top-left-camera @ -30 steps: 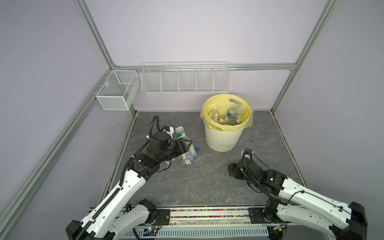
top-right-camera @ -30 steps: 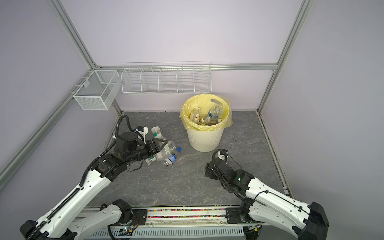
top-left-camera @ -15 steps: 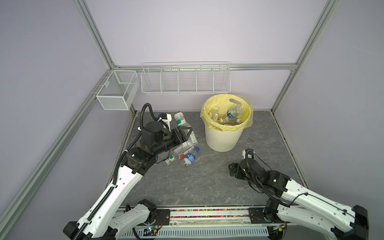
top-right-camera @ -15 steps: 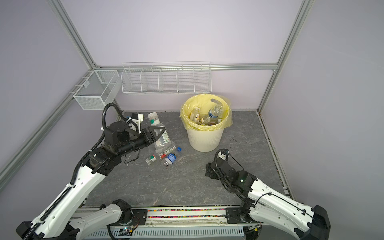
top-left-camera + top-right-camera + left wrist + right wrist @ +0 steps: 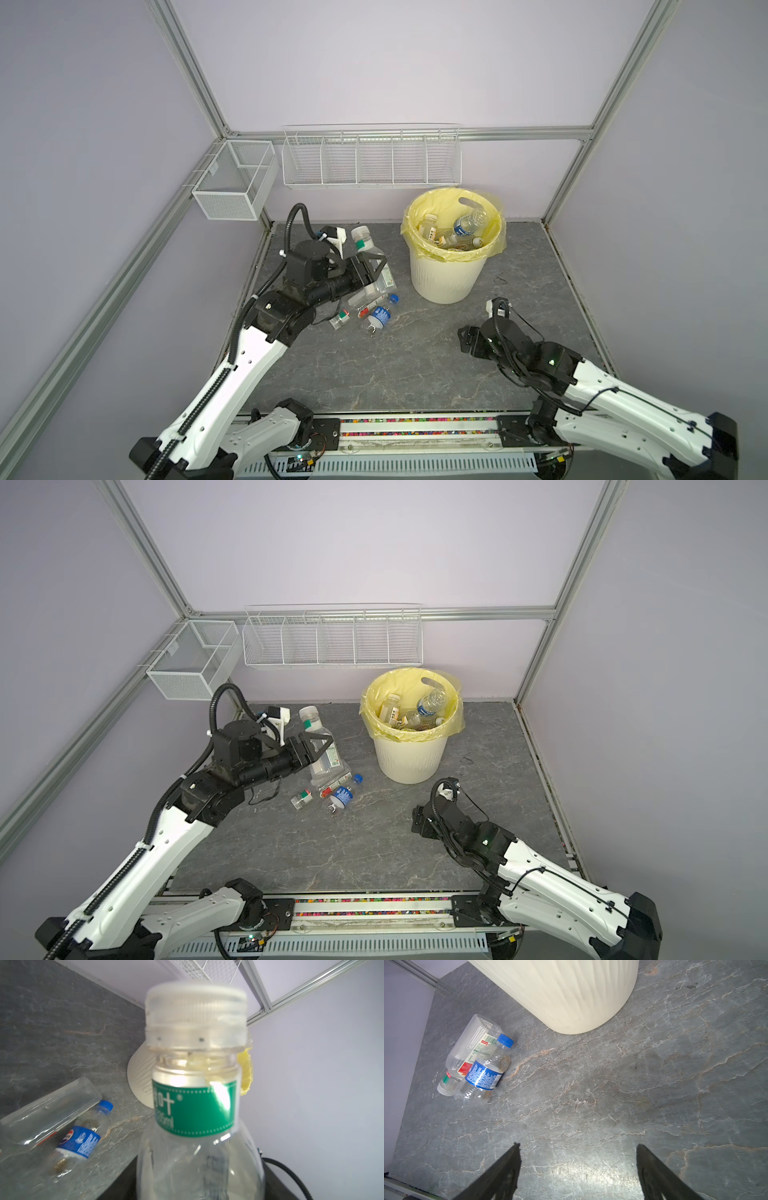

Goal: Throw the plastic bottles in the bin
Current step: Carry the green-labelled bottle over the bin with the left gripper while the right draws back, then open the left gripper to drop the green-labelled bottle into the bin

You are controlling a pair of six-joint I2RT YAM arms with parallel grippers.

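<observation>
1. The left gripper [image 5: 372, 269] was clamped on a clear green-label plastic bottle [image 5: 195, 1109], left of the round cream bin [image 5: 442, 278].
2. The right gripper [image 5: 578, 1147] had its jaws wide apart and empty, near the bin.

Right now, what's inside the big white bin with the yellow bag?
Inside the bin, against its yellow liner, lie several plastic bottles: a blue-labelled bottle on top, a white-capped bottle beside it. Whatever is under them, and the bin's bottom, is covered.

'+', 'ml' on green-lbl btl [image 5: 197, 1109]
</observation>
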